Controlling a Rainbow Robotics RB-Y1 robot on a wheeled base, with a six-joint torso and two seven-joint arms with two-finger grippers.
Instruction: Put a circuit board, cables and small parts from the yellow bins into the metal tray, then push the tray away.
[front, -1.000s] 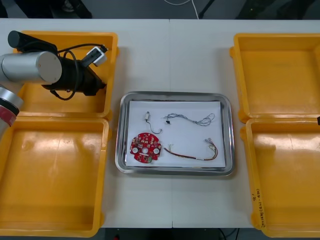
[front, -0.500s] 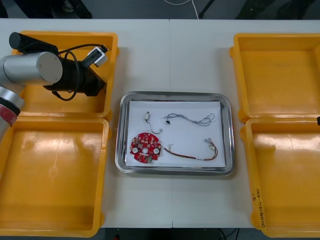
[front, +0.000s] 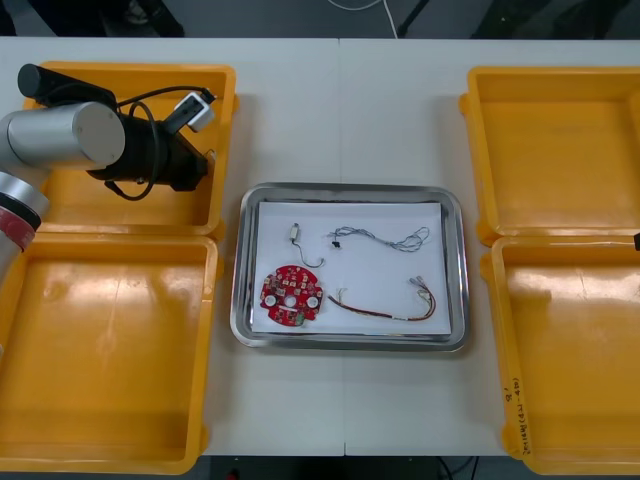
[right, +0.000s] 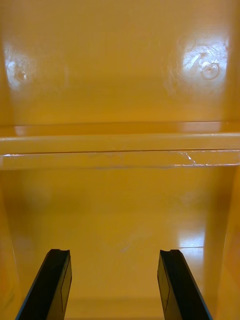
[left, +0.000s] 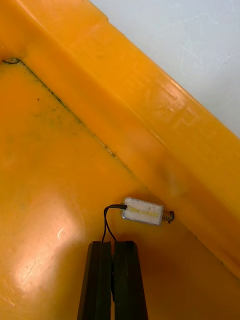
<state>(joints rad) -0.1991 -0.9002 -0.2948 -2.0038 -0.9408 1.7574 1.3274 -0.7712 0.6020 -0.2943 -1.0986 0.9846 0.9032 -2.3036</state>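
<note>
Left wrist view: left gripper (left: 113, 243) clamps the black lead of a whitish small metal part (left: 144, 211).

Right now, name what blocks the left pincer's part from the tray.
Only the far left yellow bin's wall: inside that bin the left pincer holds the small metal part by its wire, the metal tray beyond the wall. Right pincer: open over a right bin.
</note>
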